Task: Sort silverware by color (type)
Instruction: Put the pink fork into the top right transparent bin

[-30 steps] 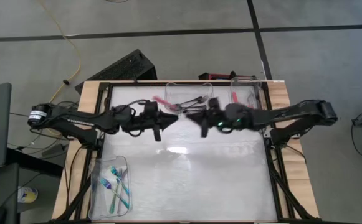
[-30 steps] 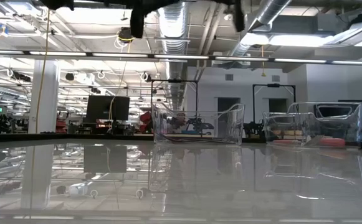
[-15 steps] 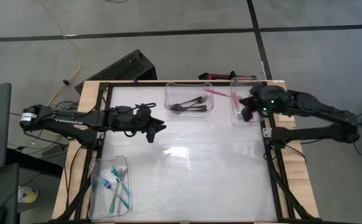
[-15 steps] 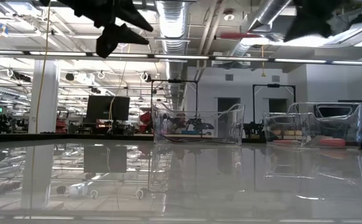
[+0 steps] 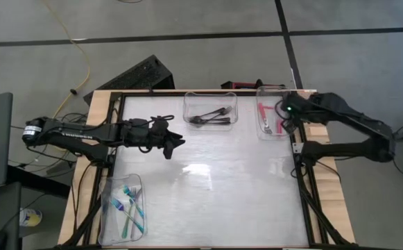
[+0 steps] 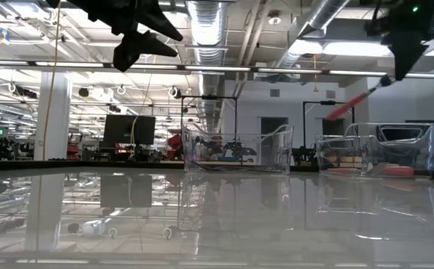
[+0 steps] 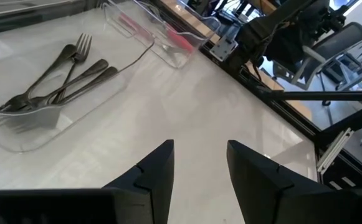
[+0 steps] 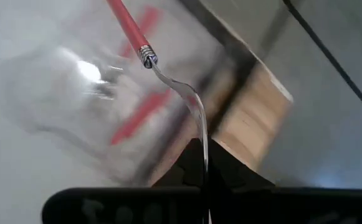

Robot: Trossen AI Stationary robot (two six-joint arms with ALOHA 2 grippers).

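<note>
Over the white surface [image 5: 208,187], the right end effector [image 5: 285,119] hangs above the far-right bin [image 5: 271,132], clenched on the tines of a red fork [image 8: 152,59] whose handle slants down toward the red ones already inside. This looks like the drop-off step; next it should lower and let go. The left end effector [image 7: 198,163] waits released near the dark forks [image 7: 56,81].

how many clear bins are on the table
3. One bin at the far edge's middle holds dark forks; one at the far right corner holds red forks, under the right tool; one at the near left holds teal forks. None looks hidden.
</note>
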